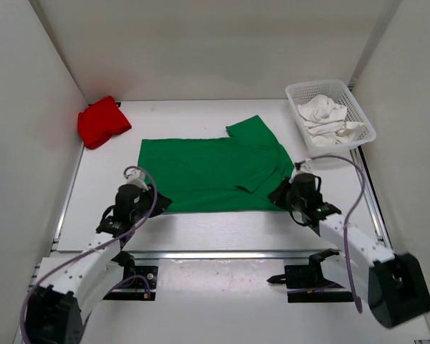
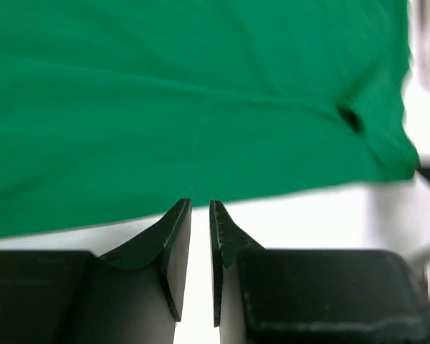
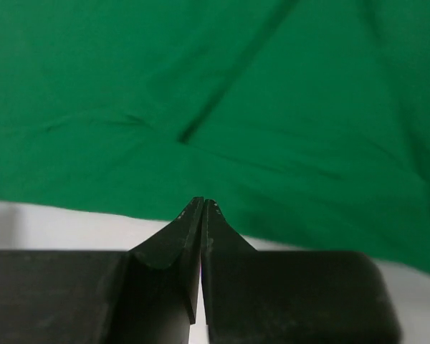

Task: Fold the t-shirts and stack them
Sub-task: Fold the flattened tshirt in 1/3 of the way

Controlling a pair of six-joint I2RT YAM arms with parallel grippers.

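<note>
The green t-shirt (image 1: 215, 172) lies spread flat in the middle of the table, one sleeve folded inward at its right. It fills the left wrist view (image 2: 201, 93) and the right wrist view (image 3: 222, 100). The red t-shirt (image 1: 102, 122) lies bunched at the far left. The white t-shirt (image 1: 328, 118) lies crumpled in the basket. My left gripper (image 1: 158, 203) is at the green shirt's near left corner; its jaws stand a narrow gap apart with nothing between them (image 2: 199, 206). My right gripper (image 1: 278, 193) is at the near right corner, shut, its tips over the shirt's edge (image 3: 203, 202).
A white mesh basket (image 1: 364, 118) stands at the far right corner. White walls enclose the table on the left, back and right. A metal rail (image 1: 222, 253) runs along the near edge in front of the arm bases.
</note>
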